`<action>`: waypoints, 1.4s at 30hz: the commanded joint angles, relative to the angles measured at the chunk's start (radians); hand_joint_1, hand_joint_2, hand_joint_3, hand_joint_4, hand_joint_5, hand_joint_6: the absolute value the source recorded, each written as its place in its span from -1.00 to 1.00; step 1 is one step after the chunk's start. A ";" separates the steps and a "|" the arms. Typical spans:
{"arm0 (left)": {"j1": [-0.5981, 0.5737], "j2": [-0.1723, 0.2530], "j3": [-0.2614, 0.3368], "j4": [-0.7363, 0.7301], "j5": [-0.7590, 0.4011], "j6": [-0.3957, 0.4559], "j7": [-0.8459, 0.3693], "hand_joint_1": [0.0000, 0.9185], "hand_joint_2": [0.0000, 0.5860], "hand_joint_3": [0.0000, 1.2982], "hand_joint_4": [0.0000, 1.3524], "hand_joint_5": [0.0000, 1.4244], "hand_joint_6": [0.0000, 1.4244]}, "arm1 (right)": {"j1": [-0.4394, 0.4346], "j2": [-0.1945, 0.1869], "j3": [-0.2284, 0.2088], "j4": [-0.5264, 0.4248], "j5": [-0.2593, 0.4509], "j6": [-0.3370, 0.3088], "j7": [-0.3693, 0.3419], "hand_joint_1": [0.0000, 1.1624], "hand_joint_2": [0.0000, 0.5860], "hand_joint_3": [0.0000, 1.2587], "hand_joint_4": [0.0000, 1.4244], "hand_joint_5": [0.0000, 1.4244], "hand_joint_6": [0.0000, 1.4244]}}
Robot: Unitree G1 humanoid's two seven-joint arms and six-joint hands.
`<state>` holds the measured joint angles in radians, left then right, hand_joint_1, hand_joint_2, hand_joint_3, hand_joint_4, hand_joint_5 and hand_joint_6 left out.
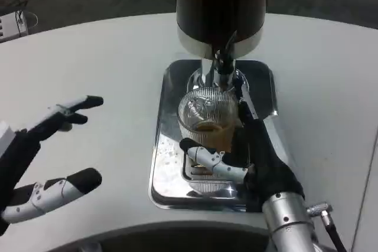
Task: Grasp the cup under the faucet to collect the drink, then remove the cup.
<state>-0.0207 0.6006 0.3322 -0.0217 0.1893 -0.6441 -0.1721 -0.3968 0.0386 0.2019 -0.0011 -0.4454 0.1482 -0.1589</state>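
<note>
A ribbed clear glass cup [207, 116] with brown drink in its bottom is held above the shiny metal drip tray [168, 146], right below the faucet [222, 62] of the dark drink dispenser [220, 4]. My right hand [248, 151] wraps the cup from the right and front, one finger [212, 160] lying across its base and others up its right side. My left hand [50, 157] hovers over the table at the far left, fingers spread and holding nothing.
The round white table [106, 63] spreads to both sides of the tray. A small white device [12, 25] with cables sits at the far left edge. Dark floor lies beyond the table's back edge.
</note>
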 commanded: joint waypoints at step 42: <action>0.096 0.085 -0.014 0.047 -0.004 -0.019 -0.074 -1.00 -0.69 -0.61 -0.69 -0.62 -0.58 | -0.072 0.148 0.112 0.208 -0.067 -0.014 -0.369 0.60 -0.22 -0.33 -0.27 -0.21 -0.31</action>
<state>0.0652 0.6722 0.3299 0.0423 0.1969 -0.6585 -0.2315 -0.4600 0.1109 0.2965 0.1796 -0.5091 0.1324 -0.5050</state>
